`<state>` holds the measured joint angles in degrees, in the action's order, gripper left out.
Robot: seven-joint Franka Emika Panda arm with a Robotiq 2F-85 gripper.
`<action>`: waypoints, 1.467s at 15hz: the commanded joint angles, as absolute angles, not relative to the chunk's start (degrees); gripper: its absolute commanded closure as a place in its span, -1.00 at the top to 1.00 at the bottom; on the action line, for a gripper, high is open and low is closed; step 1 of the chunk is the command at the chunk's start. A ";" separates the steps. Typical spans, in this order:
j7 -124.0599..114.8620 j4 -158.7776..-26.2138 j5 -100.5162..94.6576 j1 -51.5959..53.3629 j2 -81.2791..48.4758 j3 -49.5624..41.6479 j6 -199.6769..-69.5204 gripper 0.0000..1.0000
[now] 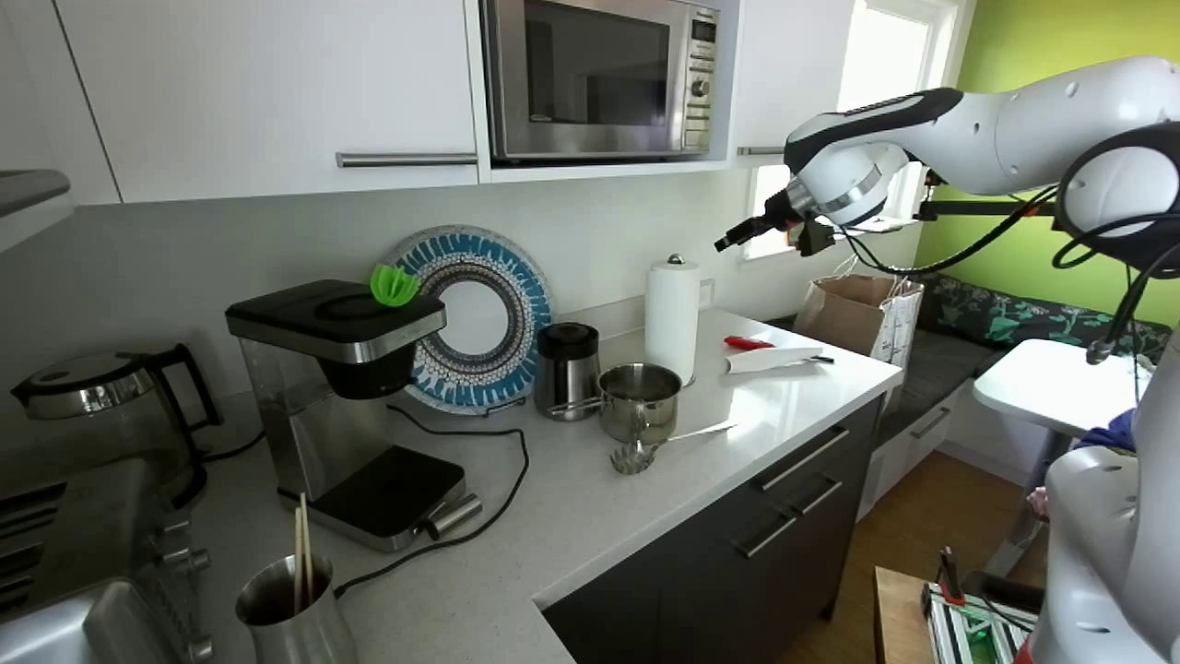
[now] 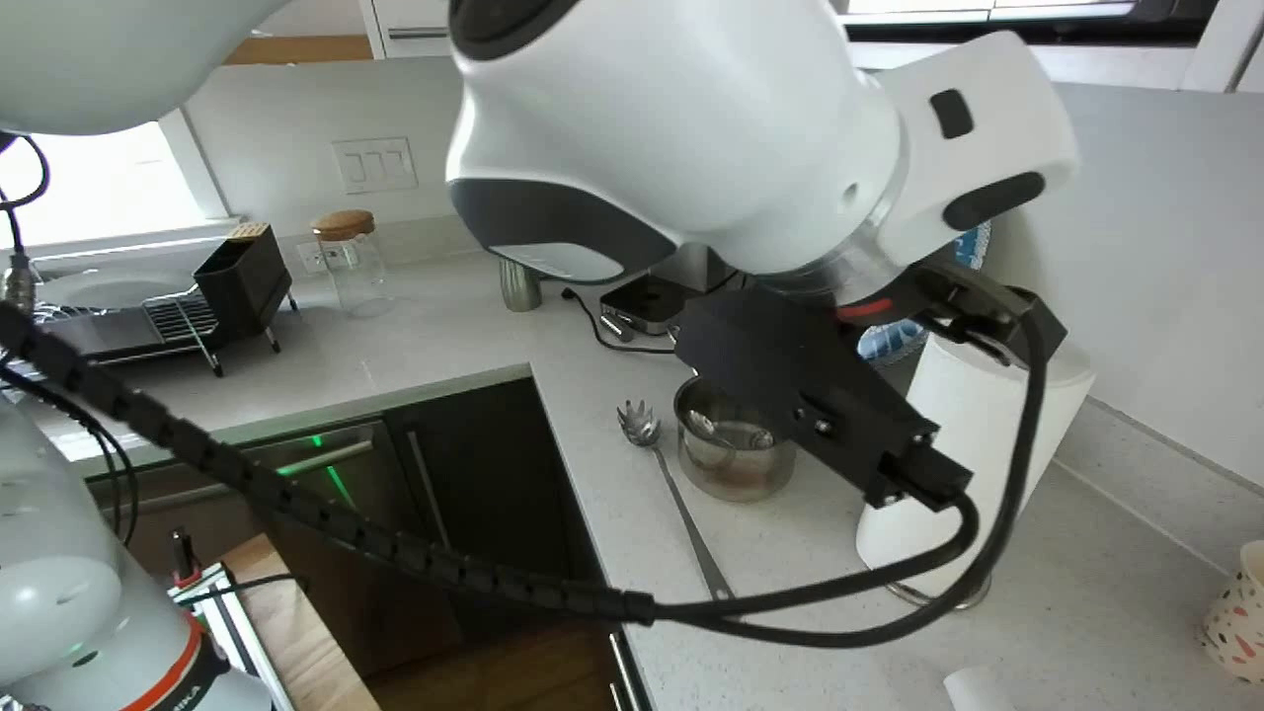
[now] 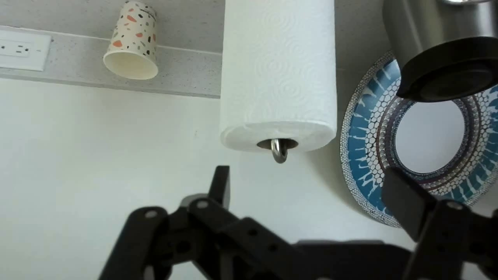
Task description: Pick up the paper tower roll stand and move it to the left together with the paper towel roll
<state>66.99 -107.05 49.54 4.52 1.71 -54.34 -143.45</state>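
Observation:
The white paper towel roll [image 1: 672, 318] stands upright on its stand on the counter; it also shows in an exterior view [image 2: 987, 425] and the wrist view [image 3: 279, 70]. The stand's steel top loop [image 1: 676, 259] sticks out of the roll's core and shows in the wrist view [image 3: 279, 151]. Its wire base [image 2: 978, 595] shows at the roll's foot. My gripper [image 1: 724, 244] is in the air near the roll's top height, apart from it. In the wrist view, upside down, the gripper [image 3: 307, 175] is open and empty, the loop beyond its fingers.
A steel pot [image 1: 640, 402] and slotted spoon [image 1: 634, 457] lie close to the roll. A dark-lidded canister [image 1: 567, 371], a blue round plate [image 1: 470, 242] and a coffee maker [image 1: 350, 406] stand farther along. A speckled paper cup [image 3: 134, 42] stands by the wall.

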 commanded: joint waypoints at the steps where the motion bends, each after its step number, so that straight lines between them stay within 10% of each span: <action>1: 72.04 -99.13 61.00 2.30 -9.05 -57.12 -135.80 1.00; 22: 84.42 -92.93 76.15 -27.96 -16.22 -25.05 -135.90 0.93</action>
<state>84.39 -95.61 75.21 -24.92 -13.76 -27.11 -137.18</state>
